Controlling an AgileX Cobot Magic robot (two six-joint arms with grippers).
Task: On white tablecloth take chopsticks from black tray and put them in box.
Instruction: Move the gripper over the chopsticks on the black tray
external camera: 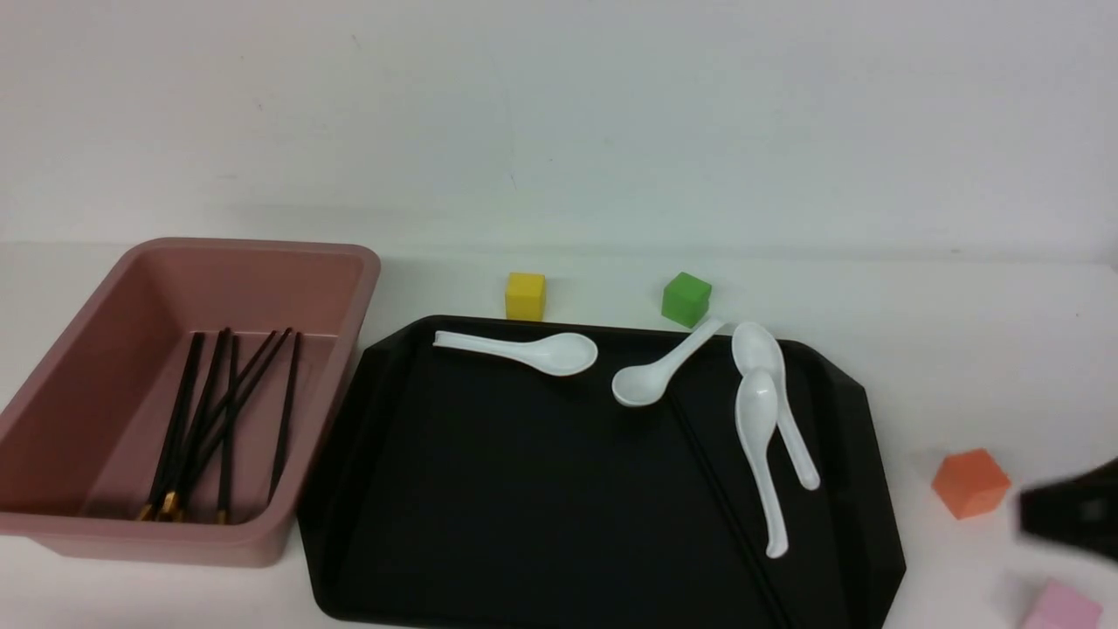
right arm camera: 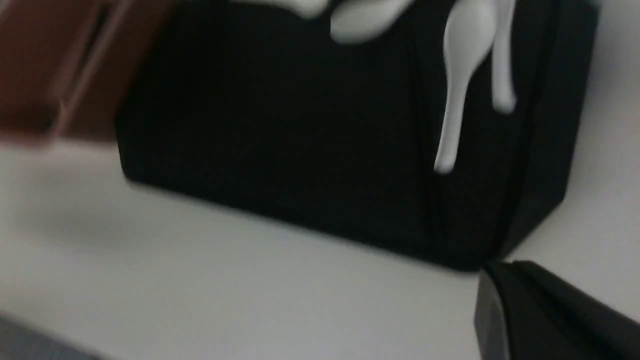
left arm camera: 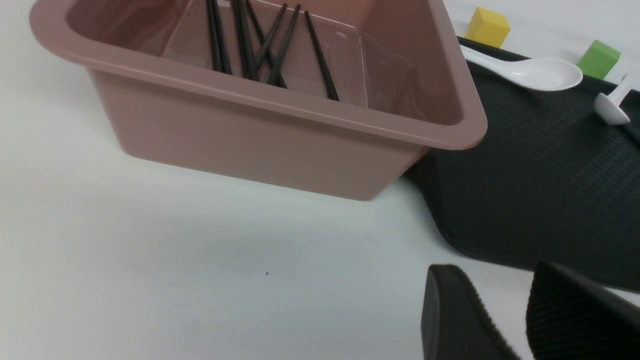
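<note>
Most chopsticks [external camera: 182, 419] lie in the box [external camera: 166, 546] at the black tray's [external camera: 402, 472] nine o'clock—one chopstick [external camera: 718, 489] remains toward four—right gripper [right arm camera: 502, 267] pressed together, empty, left gripper [left arm camera: 494, 265] spread.

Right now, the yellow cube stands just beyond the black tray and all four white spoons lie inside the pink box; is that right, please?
Not quite: the front view shows the four white spoons on the black tray, not in the pink box. The yellow cube does stand just beyond the tray.

Right gripper [right arm camera: 492, 267] closed, left gripper [left arm camera: 500, 295] parted
The right arm [external camera: 1070, 511] shows blurred at the front view's right edge.
</note>
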